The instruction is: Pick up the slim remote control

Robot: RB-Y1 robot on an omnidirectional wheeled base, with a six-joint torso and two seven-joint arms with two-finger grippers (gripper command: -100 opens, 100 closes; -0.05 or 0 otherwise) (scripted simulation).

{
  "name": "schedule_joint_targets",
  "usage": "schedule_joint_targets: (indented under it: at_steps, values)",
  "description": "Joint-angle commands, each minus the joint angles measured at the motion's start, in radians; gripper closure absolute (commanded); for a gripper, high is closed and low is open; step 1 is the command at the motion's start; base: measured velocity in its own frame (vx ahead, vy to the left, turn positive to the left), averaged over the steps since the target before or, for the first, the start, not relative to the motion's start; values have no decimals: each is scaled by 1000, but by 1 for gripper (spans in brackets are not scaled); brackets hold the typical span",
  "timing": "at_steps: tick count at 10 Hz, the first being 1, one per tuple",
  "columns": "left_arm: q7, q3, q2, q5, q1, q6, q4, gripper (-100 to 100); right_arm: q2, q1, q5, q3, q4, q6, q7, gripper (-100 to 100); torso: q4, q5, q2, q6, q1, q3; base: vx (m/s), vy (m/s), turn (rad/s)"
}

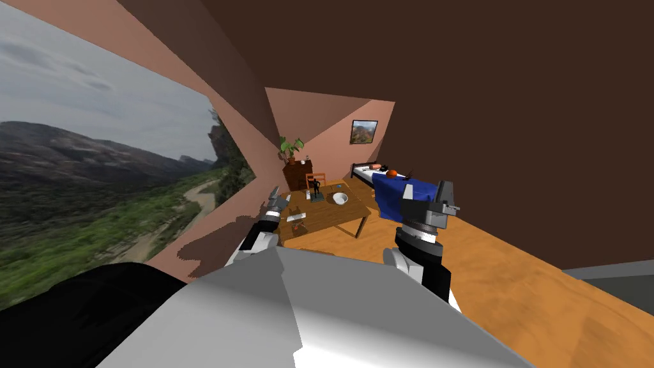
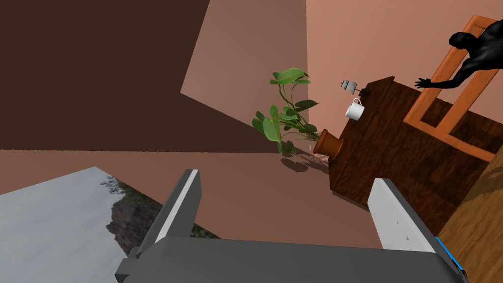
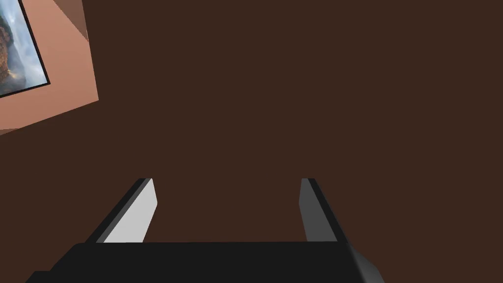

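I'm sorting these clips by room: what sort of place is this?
Probably a bedroom: a bed by the far wall, a wooden table, and a dark dresser bearing a potted plant.

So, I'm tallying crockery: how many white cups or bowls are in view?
2: a white bowl on the wooden table, and a white mug on the dark cabinet by the potted plant. Others may be hidden.

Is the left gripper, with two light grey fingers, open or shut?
Open: the left gripper holds its fingers wide apart, nothing between them.
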Motion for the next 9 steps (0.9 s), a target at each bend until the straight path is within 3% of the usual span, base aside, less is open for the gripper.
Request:
schedule_joint_targets:
  at_steps: [1, 3, 6, 9]
  values:
    - [22, 12, 15, 18, -9, 40, 24, -100, 0, 0, 0, 0, 0, 0, 0, 0, 0, 0, 0, 0, 0, 0, 14, 25, -171]
    - [79, 37, 58, 73, -15, 104, 88, -100, 0, 0, 0, 0, 0, 0, 0, 0, 0, 0, 0, 0, -1, 0, 13, 17, -365]
    - [110, 50, 80, 102, -17, 162, 136, -100, 0, 0, 0, 0, 0, 0, 0, 0, 0, 0, 0, 0, 0, 0, 11, 22, -210]
    - [166, 74, 124, 163, -18, 239, 215, -100, 0, 0, 0, 0, 0, 0, 0, 0, 0, 0, 1, -1, 0, 0, 2, 23, -261]
